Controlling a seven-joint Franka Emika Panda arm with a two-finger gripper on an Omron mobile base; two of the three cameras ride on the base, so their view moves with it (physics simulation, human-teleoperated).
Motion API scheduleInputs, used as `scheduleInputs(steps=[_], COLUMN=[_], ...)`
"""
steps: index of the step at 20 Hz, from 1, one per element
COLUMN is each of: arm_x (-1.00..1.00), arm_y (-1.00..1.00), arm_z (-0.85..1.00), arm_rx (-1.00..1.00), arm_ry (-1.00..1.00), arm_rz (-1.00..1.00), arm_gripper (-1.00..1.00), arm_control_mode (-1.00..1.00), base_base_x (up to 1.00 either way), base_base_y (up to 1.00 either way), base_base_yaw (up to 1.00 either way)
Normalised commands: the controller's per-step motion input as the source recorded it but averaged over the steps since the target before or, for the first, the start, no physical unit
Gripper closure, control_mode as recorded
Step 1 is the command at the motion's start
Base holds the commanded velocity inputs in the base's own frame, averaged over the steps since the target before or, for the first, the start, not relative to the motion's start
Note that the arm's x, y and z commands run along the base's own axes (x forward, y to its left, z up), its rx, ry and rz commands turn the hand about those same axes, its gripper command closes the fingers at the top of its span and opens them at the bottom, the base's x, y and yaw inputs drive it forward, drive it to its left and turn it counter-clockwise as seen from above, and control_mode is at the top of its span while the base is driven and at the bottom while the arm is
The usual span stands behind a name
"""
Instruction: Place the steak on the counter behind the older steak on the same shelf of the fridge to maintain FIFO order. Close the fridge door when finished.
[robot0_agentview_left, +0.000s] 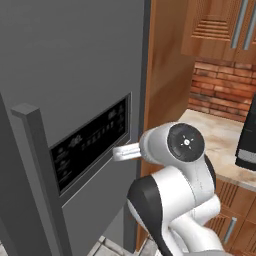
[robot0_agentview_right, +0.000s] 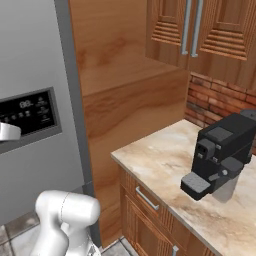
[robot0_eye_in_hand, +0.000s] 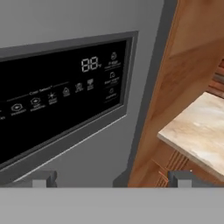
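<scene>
The grey fridge door (robot0_agentview_left: 75, 65) stands shut right in front of me, its dark dispenser panel (robot0_eye_in_hand: 57, 100) close to the hand. My gripper (robot0_eye_in_hand: 113, 179) is open, its two fingertips (robot0_eye_in_hand: 43, 178) far apart with nothing between them, aimed at the door's lower right edge. The beige marbled counter (robot0_agentview_right: 160, 160) lies to the right of the fridge, beyond a brown wood panel (robot0_agentview_right: 125, 100). Neither the steak nor the older steak is in view, and the shelf is hidden behind the shut door.
A black coffee machine (robot0_agentview_right: 220, 155) stands on the counter near the brick wall (robot0_agentview_left: 225, 90). Wooden wall cabinets (robot0_agentview_right: 210, 30) hang above it, and drawers with silver handles (robot0_agentview_right: 146, 198) sit below. A vertical grey door handle (robot0_agentview_left: 37, 165) rises at the left.
</scene>
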Motion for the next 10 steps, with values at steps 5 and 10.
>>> scheduleInputs(steps=[5, 10], arm_x=[0.53, 0.32], arm_y=[0.57, 0.46], arm_z=[0.00, 0.00], arm_rx=[0.00, 0.01], arm_ry=[-0.07, -0.08], arm_rz=[0.00, 0.00], arm_gripper=[-1.00, -1.00], arm_control_mode=[-1.00, -1.00], base_base_x=[0.00, 0.00], base_base_y=[0.00, 0.00], base_base_yaw=[0.00, 0.00])
